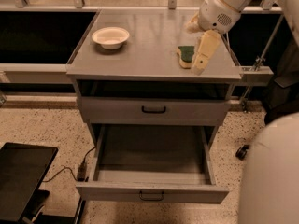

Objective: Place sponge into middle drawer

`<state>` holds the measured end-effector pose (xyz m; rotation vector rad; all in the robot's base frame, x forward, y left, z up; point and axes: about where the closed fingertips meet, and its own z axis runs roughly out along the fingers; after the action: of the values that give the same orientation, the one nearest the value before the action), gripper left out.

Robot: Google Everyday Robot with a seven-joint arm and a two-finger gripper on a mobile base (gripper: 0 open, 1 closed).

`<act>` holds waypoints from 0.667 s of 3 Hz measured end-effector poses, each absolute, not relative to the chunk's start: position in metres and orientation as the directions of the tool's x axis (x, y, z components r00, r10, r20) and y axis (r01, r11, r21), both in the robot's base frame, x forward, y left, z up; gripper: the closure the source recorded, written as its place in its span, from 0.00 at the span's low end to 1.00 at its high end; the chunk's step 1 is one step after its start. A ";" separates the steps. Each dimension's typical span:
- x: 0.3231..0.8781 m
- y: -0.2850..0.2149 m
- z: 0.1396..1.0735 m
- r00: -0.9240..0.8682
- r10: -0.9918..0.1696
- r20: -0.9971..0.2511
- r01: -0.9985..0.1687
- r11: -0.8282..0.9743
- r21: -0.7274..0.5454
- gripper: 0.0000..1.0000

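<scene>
Green-topped sponge point(186, 54) lies by the counter's point(140, 55) right edge. Your gripper point(202, 59) hangs just beside it, and it is fully open. Pickup and drawer point(154, 154) placement remain.

Grey cabinet top point(149, 48) bearing white bowl point(110, 37) and sponge point(185, 55), hand point(200, 63) just beside sponge.
</scene>
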<state>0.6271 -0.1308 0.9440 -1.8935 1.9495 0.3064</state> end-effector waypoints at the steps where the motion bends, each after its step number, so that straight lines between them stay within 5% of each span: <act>1: 0.671 -0.113 0.937 0.010 -0.863 -0.506 -0.988 0.068 -0.136 0.00; 2: 0.707 -0.110 0.947 0.019 -0.821 -0.570 -0.972 0.118 -0.202 0.00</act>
<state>0.7068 -0.1099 0.9467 -1.7361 1.8351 0.3448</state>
